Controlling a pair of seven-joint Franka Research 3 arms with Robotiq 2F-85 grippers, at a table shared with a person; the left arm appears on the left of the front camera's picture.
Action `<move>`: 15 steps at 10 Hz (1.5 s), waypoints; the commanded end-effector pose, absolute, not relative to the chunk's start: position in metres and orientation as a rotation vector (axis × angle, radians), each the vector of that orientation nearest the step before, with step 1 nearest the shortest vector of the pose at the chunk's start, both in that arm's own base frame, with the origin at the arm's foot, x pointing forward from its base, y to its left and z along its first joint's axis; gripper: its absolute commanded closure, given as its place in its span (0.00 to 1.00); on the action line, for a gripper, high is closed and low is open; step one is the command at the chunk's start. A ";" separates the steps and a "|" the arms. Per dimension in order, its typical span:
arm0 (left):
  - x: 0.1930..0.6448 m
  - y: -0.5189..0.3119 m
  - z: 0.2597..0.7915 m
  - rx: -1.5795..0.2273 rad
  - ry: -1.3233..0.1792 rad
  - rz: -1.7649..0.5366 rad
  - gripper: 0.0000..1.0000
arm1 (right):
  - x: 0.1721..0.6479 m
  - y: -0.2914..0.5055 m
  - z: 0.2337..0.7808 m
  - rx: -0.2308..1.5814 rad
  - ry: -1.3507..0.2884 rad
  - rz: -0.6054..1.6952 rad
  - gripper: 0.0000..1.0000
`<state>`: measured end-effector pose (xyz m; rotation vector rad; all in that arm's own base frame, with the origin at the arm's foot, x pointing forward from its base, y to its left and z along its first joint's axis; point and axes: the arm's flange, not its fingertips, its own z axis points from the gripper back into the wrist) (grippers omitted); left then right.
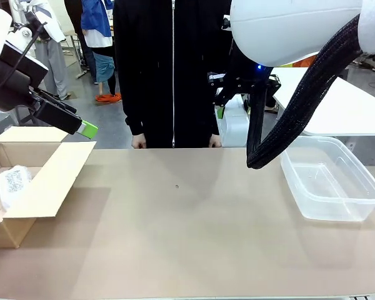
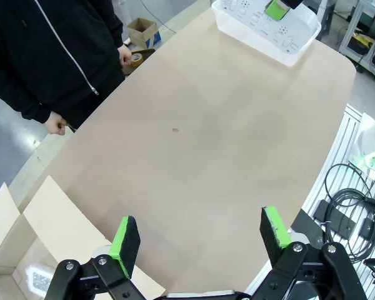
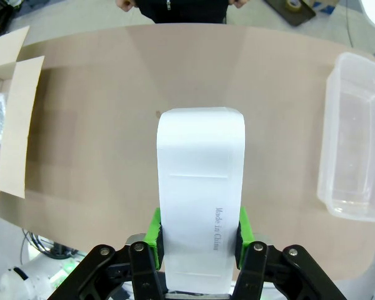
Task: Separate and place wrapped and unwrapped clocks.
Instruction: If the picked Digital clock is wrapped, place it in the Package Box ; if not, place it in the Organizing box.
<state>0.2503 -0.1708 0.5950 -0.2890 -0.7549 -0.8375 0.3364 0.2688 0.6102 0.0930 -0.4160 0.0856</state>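
Right gripper: the black, green-padded right gripper [image 3: 199, 234] is clamped on the smooth bare white plastic block with rounded corners [image 3: 200, 206], held high above the tan tabletop [image 1: 187, 225].
Left gripper: the left gripper [image 2: 200, 240] has its jaws spread wide with nothing between them, near the open brown cardboard box [image 1: 34, 187].
Wrapped bundles: two whitish bubble-wrapped bundles already lie in the cardboard box; one [image 1: 12, 181] is plain in the front view, the other barely shows at the picture's edge.
Destination: judged to be the clear plastic rectangular tub [image 1: 328, 181], bare inside, at the robot's right.
Risk: the pads grip only the block's upper end; a quick swing could let the slick plastic tilt or slip out.
Risk: a release from this height could bounce the block off the tub's rim.
Open room: the table's middle is bare; the person's hands [image 1: 139, 142] hang at the far edge, well apart from the tub.
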 end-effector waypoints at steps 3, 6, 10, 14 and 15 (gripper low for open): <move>0.250 -0.172 0.596 -0.302 -0.763 -0.837 0.00 | 0.424 0.168 0.682 -0.017 -0.243 -0.129 0.48; 0.250 -0.172 0.596 -0.302 -0.763 -0.837 0.00 | 0.466 0.069 0.653 0.024 -0.219 -0.243 0.48; 0.250 -0.172 0.596 -0.302 -0.763 -0.837 0.00 | 0.485 0.008 0.527 0.092 -0.170 -0.302 0.48; 0.250 -0.172 0.596 -0.302 -0.763 -0.837 0.00 | 0.508 -0.032 0.475 0.173 -0.008 -0.283 0.48; 0.250 -0.172 0.596 -0.302 -0.763 -0.837 0.00 | 0.512 -0.035 0.466 0.162 0.004 -0.289 0.48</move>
